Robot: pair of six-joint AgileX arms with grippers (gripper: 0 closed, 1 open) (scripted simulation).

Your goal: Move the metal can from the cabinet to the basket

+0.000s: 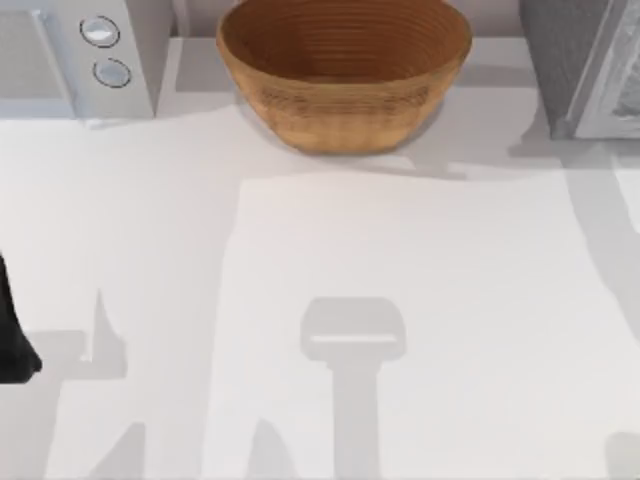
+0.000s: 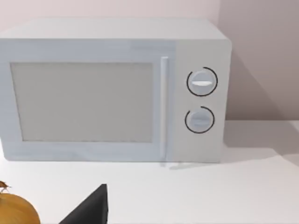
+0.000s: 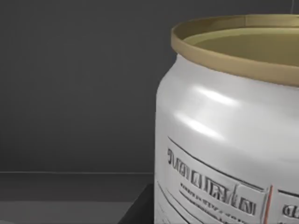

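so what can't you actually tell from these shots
- Metal can: right wrist view, cut off by the picture's edges; whether the right jaws grip it is unseen.
- Cabinet: top view, cropped at the corner; its inside is hidden.
- Left arm: top view, cut by the edge; jaws unseen.
- Basket: top view, far rim cropped.

1. A bit of the left arm [image 1: 12, 335] peeks in at the left edge of the top view. It is black and smooth, with a rounded lump low down.
2. In the left wrist view, one finger [image 2: 91, 207] of the left hand [image 2: 93, 210] is a flat black wedge with a sharp corner.
3. In the right wrist view, a dark grey slanted piece [image 3: 140, 210] of the right hand shows.
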